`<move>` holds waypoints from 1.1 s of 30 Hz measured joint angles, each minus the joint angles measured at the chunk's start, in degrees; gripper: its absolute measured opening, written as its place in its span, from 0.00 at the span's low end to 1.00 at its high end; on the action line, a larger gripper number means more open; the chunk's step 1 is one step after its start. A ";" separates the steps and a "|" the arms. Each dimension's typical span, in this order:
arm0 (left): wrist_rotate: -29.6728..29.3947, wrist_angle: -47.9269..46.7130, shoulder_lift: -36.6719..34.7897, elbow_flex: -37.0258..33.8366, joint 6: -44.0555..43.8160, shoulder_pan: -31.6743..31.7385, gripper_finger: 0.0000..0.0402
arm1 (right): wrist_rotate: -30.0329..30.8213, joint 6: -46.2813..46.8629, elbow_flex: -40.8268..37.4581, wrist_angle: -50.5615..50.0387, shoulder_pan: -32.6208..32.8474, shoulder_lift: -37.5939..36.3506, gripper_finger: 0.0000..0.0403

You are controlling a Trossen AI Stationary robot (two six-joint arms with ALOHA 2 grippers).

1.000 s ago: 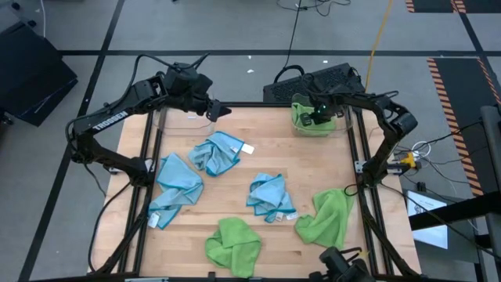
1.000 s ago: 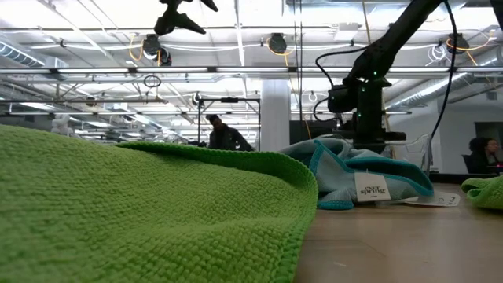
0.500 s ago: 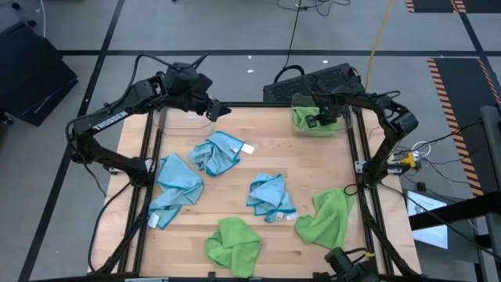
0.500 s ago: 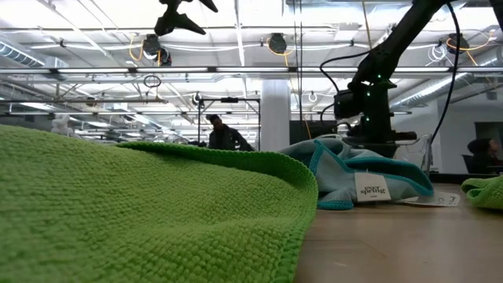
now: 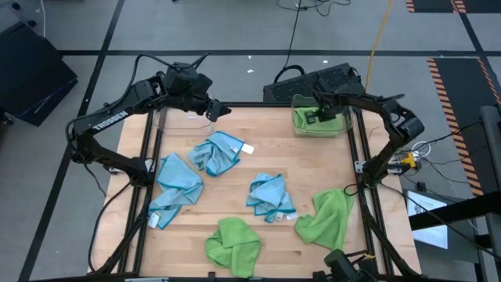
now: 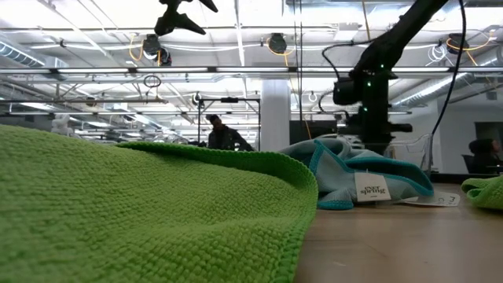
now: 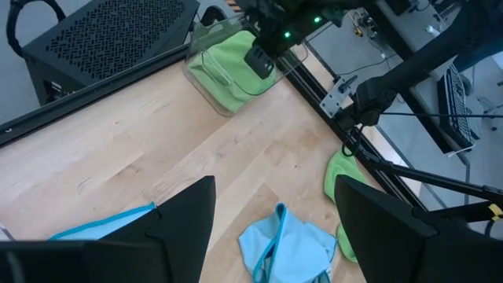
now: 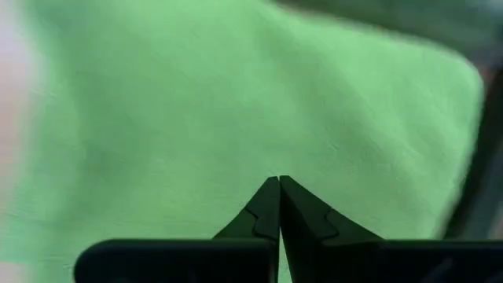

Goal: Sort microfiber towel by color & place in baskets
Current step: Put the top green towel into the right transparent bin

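Right wrist view: right claw (image 8: 279, 206) closed, empty, over green towel (image 8: 236, 102) in basket (image 5: 296, 102) (snag risk: cloth could lift out on retreat).

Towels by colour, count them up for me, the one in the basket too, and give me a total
Blue towels: 3, all loose on the table
Green towels: 3, two loose on the table, one in the right-hand basket
Total: 6 towels
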 joint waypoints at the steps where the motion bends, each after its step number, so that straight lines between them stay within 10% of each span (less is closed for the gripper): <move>1: 0.00 0.00 0.00 0.00 0.01 0.00 0.66 | -1.38 0.95 0.00 1.55 0.36 -0.35 0.00; 33: 0.48 0.02 0.00 0.00 -1.99 -0.01 0.66 | -14.84 6.69 0.01 14.91 6.16 5.88 0.00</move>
